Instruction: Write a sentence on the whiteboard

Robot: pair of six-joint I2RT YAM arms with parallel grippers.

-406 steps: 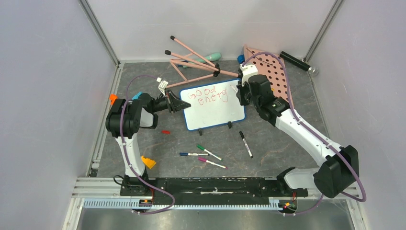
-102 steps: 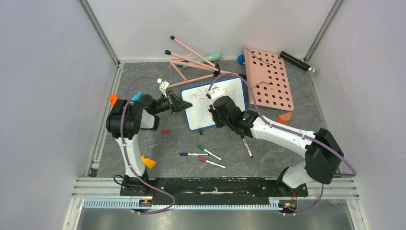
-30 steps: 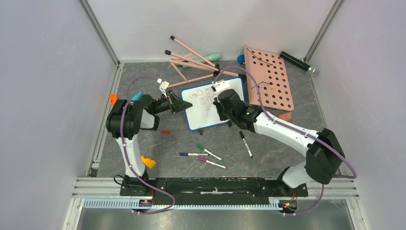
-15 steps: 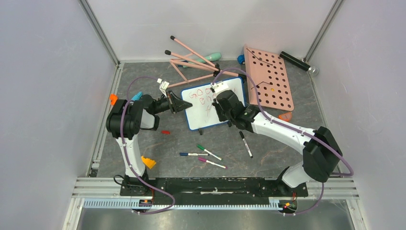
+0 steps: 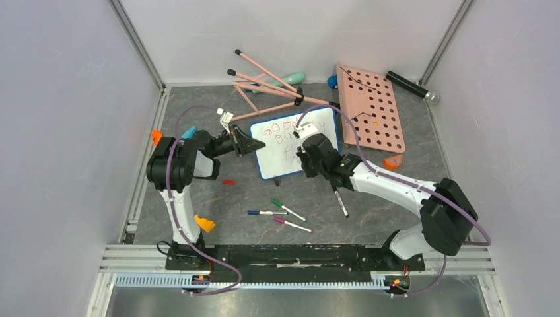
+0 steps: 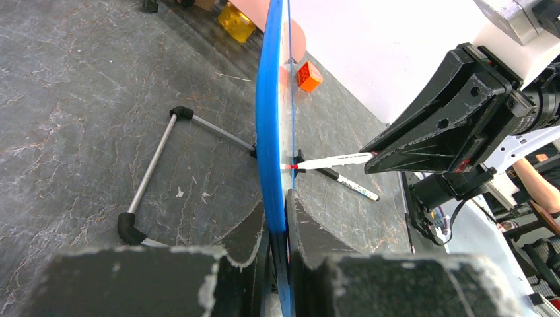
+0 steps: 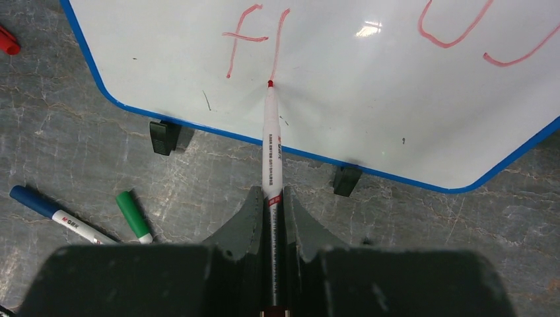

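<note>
**third line under way: "fl" down, "o" next**

whiteboard (image 5: 269, 165) sits mid-table, just left of the pink pegboard (image 5: 371, 109), propped on its black feet and a wire stand behind. its writing face tilts toward the near side. its long axis runs left-right, with the right end a bit farther back.

left gripper (image 6: 277, 218) is clamped on the blue rim at the board's left edge, jaws nearly closed with the rim between them. right gripper (image 7: 272, 198) is pinched tight on the barrel of the red marker (image 7: 271, 145).

the marker's long axis runs near-to-far, tip forward and roughly square to the board face. the tip touches the board at the bottom of the "l" stroke.

the sentence (image 5: 280, 129) has two red lines across the top of the board. the third line so far reads only "fl", low on the left part of the face.

judgement: step in hand is finishing "flows". the next move calls for a small lift off the surface, a short shift right along the line, then re-contact for the "o". pressure needs to be light, since the board only rests on its stand and the left clamp is what stops it sliding. there's little room above the bottom rim, so letters need to be small.

loose green marker (image 7: 134, 216) and blue marker (image 7: 46, 210) lie near the board, clear of the stroke path.
</note>
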